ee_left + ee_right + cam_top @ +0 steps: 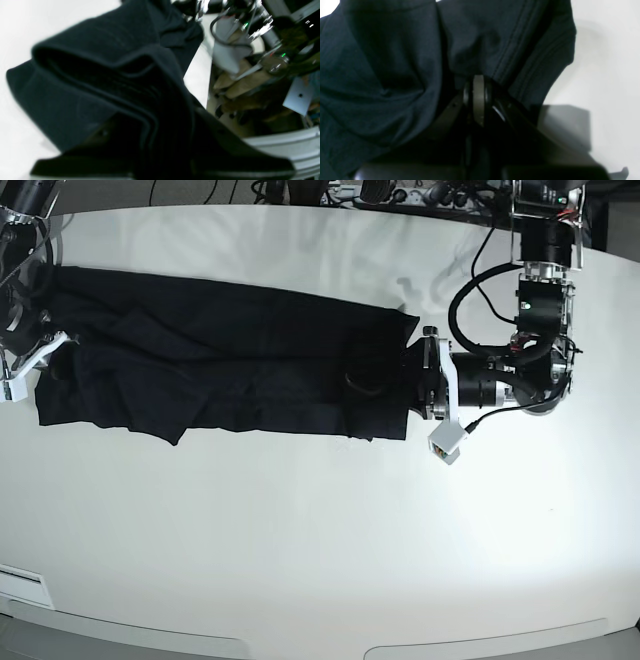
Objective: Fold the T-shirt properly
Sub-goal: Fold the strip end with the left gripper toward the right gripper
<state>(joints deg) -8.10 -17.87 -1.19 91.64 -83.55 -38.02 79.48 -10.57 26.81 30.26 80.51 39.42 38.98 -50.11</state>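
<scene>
While T-shirt (220, 370) lies across table (320, 540), both grippers (478, 82) (160, 140) clamp its ends.

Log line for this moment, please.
Fold underway | black fabric T-shirt folded lengthwise, long band | left gripper shut on one end | right gripper shut on other end

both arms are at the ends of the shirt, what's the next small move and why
Probably open both grippers to let the ends go, then move the left one in along the shirt. The plain black soft fabric T-shirt lies as a long strip on the white table, the right hand shut on one end, the left hand at the other.
</scene>
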